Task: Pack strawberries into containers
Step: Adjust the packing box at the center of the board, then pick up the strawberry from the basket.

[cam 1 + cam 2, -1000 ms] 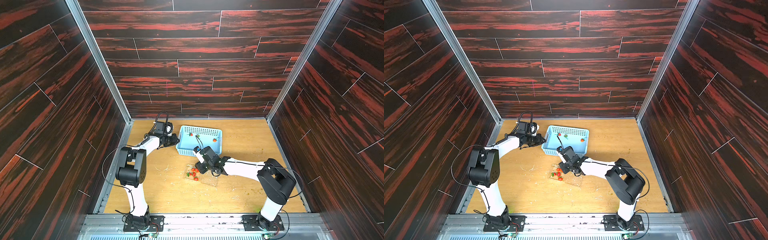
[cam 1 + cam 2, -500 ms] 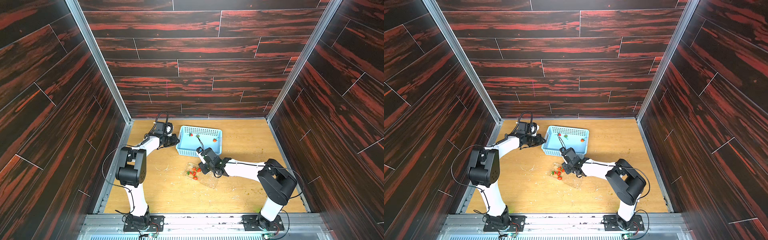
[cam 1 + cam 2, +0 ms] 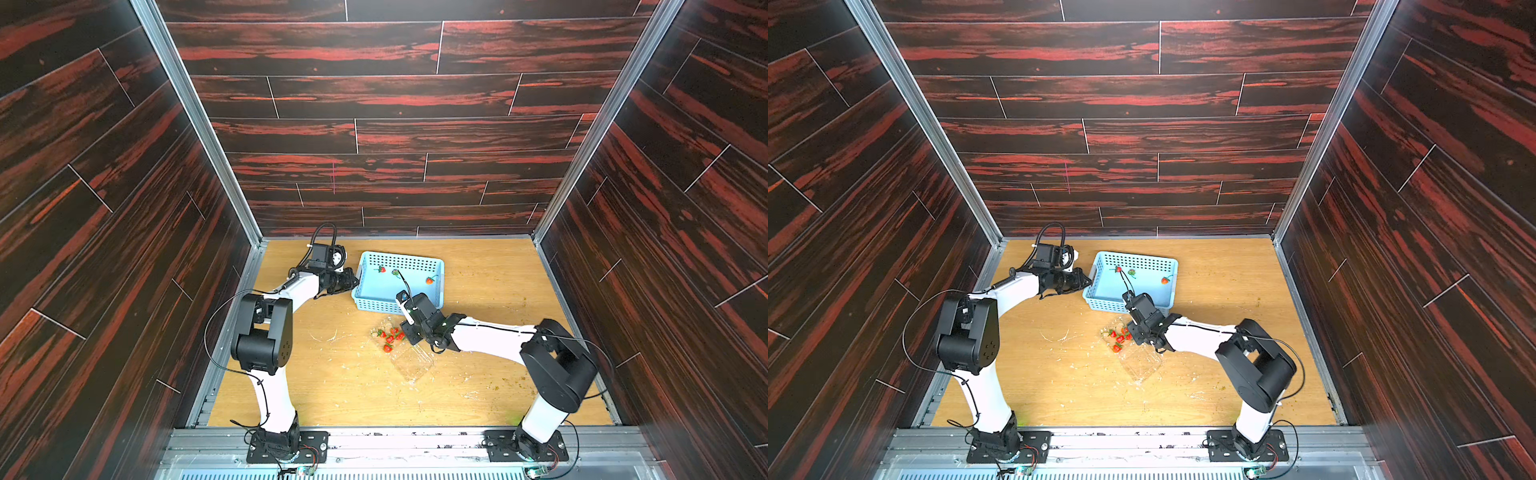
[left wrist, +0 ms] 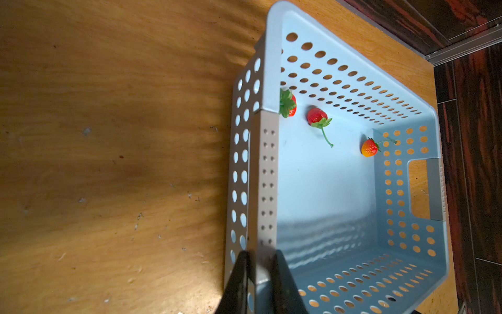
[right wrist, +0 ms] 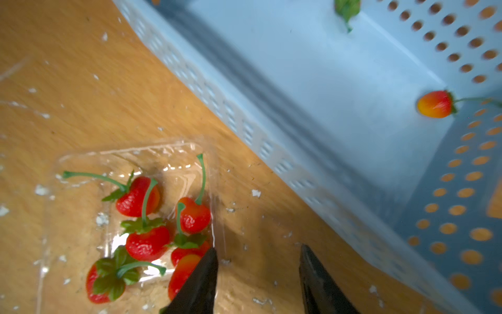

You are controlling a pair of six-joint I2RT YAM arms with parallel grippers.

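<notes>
My arms (image 3: 272, 395) show white links, chunky black joints, looping thin black cables, and tapered black claw fingers (image 5: 201, 285).

I see dark, red-streaked plank walls (image 3: 374, 104) enclosing three sides of the light wooden tabletop (image 3: 490, 291). Silver posts (image 3: 199, 124) stand at its far corners, and a metal rail (image 3: 415, 434) runs along its near edge.
</notes>
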